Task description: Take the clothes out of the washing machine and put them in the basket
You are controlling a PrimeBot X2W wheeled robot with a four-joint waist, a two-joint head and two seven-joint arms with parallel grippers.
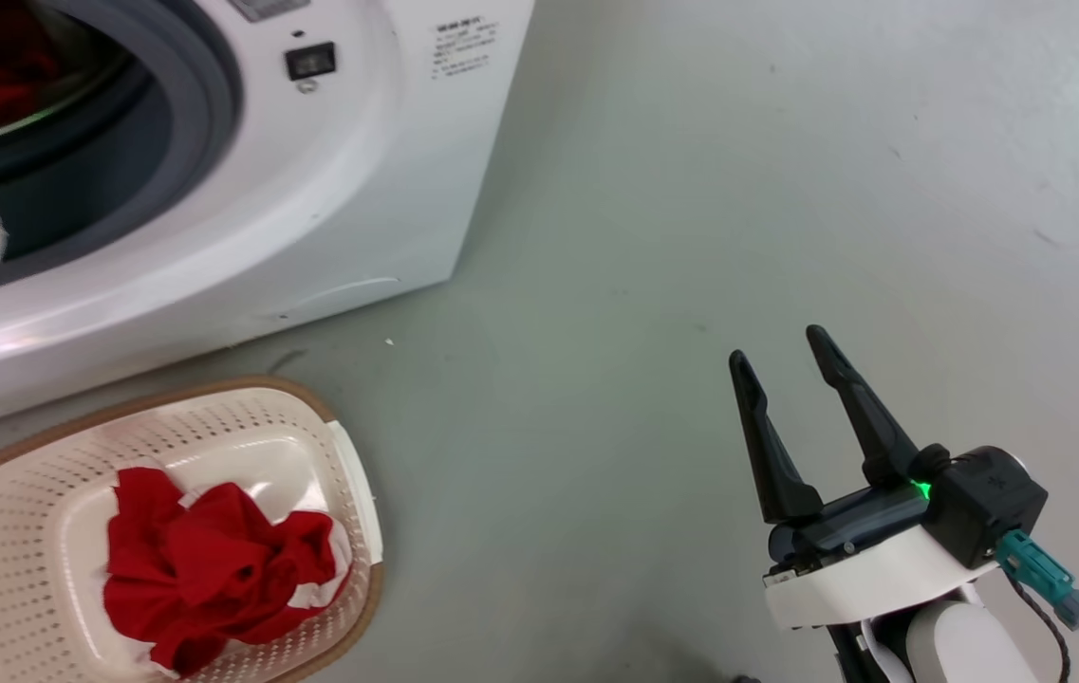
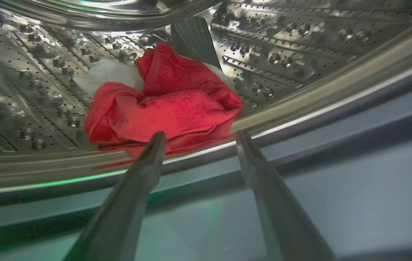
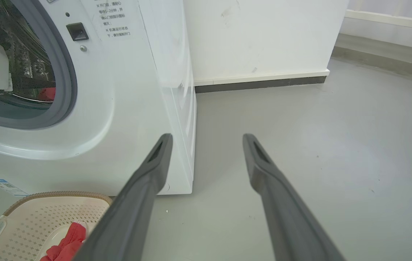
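The washing machine [image 1: 349,190] is white, its door ring [image 1: 212,85] grey, and its drum [image 2: 292,50] shiny steel dotted with small holes. The garment in the drum [image 2: 169,105] is bright red, with white fabric showing behind it. The basket [image 1: 36,503] is cream, its walls patterned with rows of perforations and its rim [image 1: 216,387] brown. The clothes in the basket [image 1: 207,560] are red with bits of white. My left gripper [image 2: 201,133] has dark grey fingers. My right gripper [image 1: 777,343] has black fingers on a white wrist, with a green light [image 1: 921,489] and a teal plug [image 1: 1037,564]. The floor [image 1: 691,190] is pale grey-green.
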